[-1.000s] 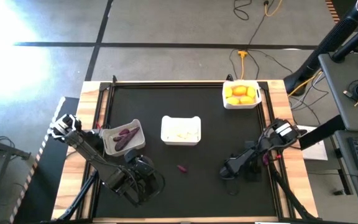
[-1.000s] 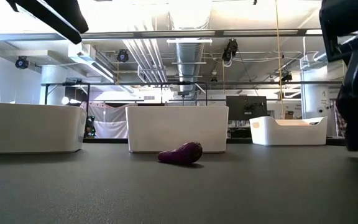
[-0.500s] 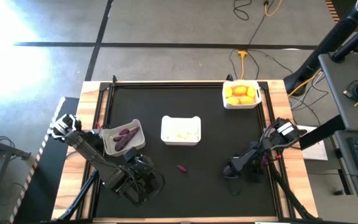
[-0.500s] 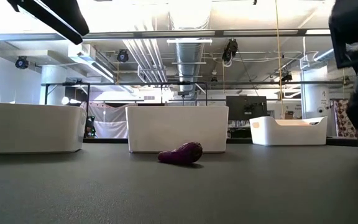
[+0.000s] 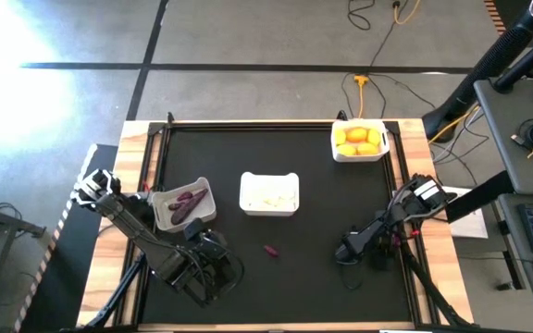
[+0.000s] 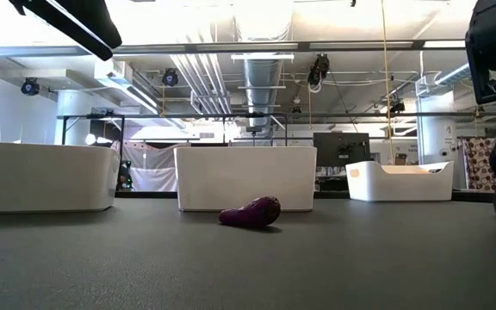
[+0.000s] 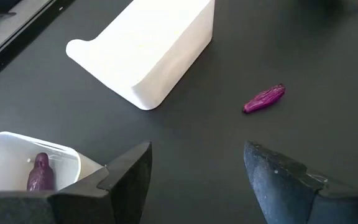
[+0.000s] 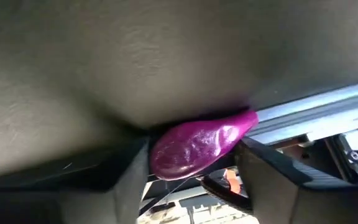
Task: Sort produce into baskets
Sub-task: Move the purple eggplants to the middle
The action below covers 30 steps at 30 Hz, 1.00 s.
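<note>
**Purple piece at the right edge, between my fingers**

My right gripper (image 8: pixel 194 163) sits low at the table's (image 5: pixel 322 213) right edge, fingers clamped on a purple piece (image 8: pixel 197 146). Lift straight, clearing the metal rail (image 8: pixel 316 115) beside it, then carry across to the eggplant basket (image 5: pixel 184 205). A second purple piece (image 5: pixel 271 249) lies mid-table. Garlic basket (image 5: pixel 269 194) stands between. My left gripper (image 7: pixel 194 180) waits, fingers apart.
</note>
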Each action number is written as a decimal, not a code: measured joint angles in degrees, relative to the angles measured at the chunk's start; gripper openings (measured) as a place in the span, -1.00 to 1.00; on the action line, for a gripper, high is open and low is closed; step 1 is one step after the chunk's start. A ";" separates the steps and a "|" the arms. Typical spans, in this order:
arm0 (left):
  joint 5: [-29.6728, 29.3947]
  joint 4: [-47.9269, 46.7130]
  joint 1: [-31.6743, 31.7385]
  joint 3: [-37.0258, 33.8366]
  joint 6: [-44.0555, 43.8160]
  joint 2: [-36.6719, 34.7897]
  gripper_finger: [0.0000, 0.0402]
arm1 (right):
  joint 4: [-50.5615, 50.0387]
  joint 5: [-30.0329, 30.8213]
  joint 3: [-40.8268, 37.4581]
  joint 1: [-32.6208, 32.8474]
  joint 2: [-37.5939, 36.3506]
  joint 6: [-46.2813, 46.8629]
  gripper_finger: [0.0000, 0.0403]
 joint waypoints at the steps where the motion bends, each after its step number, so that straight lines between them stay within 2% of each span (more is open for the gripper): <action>1: -0.02 0.00 0.00 0.00 0.00 0.00 0.18 | -0.43 0.35 0.38 0.00 0.07 0.53 0.11; 6: -0.14 -0.01 0.00 0.00 0.00 -0.02 0.18 | -5.02 4.09 6.05 0.00 0.06 1.90 -0.22; 9: -0.63 -0.07 0.00 0.00 0.02 -0.02 0.18 | -7.79 7.73 14.08 0.00 -0.01 4.51 -0.39; 12: -1.58 -0.09 0.00 0.00 0.00 -0.04 0.18 | -6.45 12.46 24.18 -0.14 -0.01 7.53 -0.49; 16: -1.83 -0.12 0.17 0.00 0.32 -0.04 0.18 | 5.97 20.99 36.24 -0.70 -0.05 7.08 -0.55; 20: -0.50 -1.16 0.17 0.00 0.44 -0.61 0.18 | 25.22 28.52 43.48 -2.07 -0.14 -1.91 -0.54; 22: 1.85 -2.52 -0.04 0.00 0.03 -1.09 0.18 | 34.93 28.98 44.60 -3.10 -0.02 -7.28 -0.54; 25: 5.07 -3.14 -1.40 0.00 -1.10 -1.40 0.18 | 42.77 29.11 44.67 -4.79 1.83 -12.54 -0.54; 28: 6.72 -3.09 -3.38 -0.01 -2.56 -1.29 0.18 | 42.48 28.57 44.60 -6.51 5.57 -13.22 -0.54; 30: 6.94 -3.23 -4.44 -0.39 -5.20 -0.63 0.18 | 42.53 26.17 45.07 -7.25 8.39 -13.20 -0.54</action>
